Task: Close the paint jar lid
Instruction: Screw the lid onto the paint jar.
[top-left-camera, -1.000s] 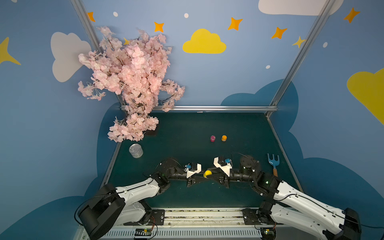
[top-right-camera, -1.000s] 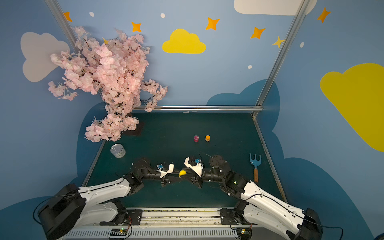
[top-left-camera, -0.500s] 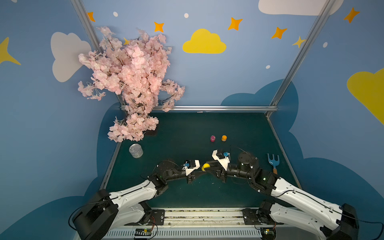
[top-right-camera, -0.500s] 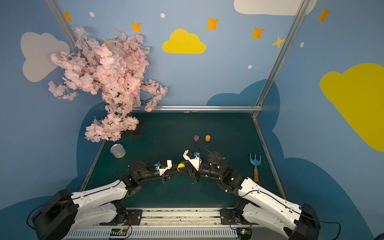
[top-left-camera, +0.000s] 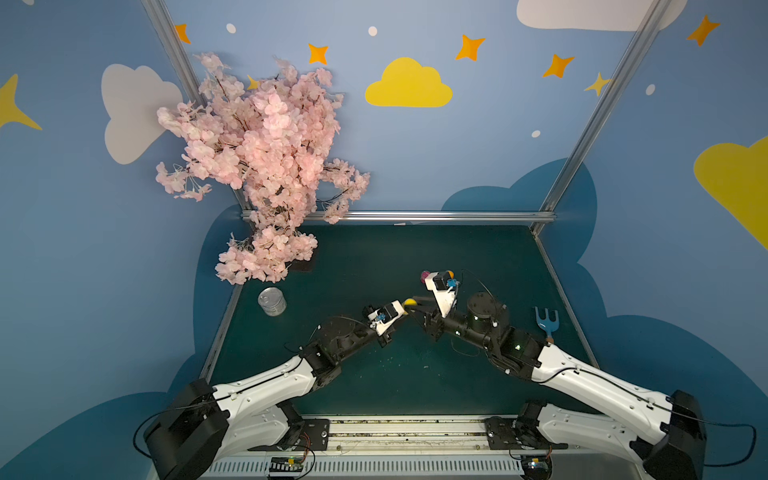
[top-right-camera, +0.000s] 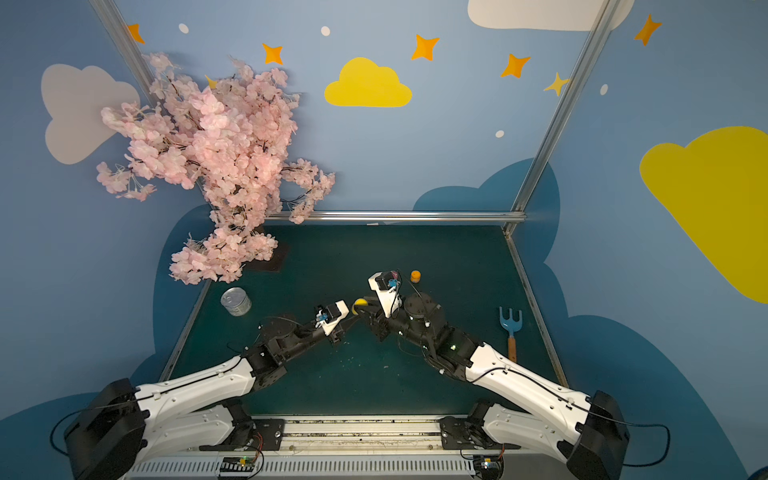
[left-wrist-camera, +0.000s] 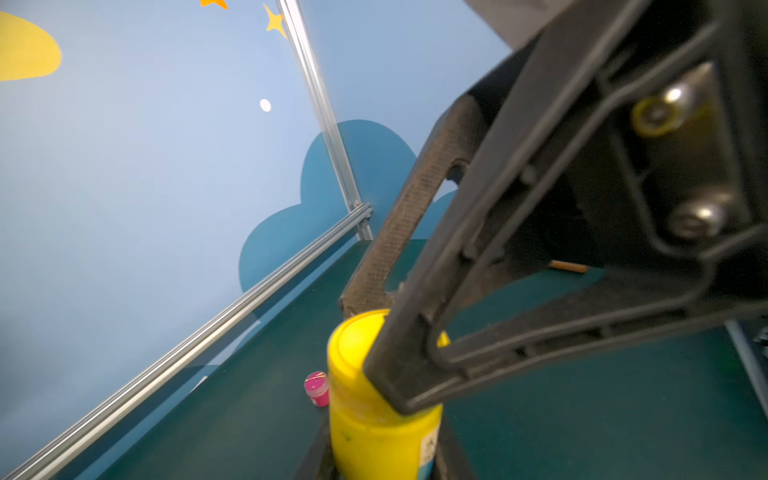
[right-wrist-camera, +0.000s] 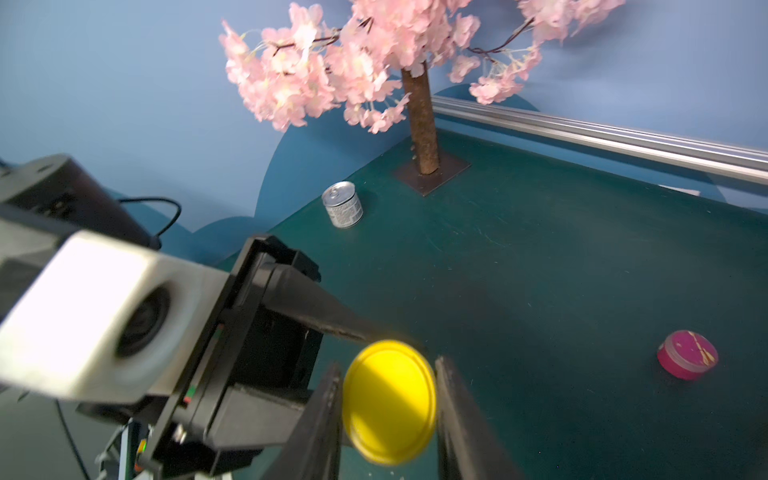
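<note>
**A:** Setting: blue walls painted with clouds and stars; dark green bench. Item in hand?

**B:** One yellow paint jar, mid-bench toward the near edge. The left claw is clenched on its body. The right claw is clenched on the lid, which sits on the mouth.

**A:** Step?

**B:** Likely tightening. The next move calls for turning the lid while the body is held firm. Whether it is fully seated, cannot tell.

**A:** Other stock?

**B:** Pink jar and orange jar, farther back. Tin can at left, below the blossom tree. Blue fork at right. Nothing stands in the way.
</note>
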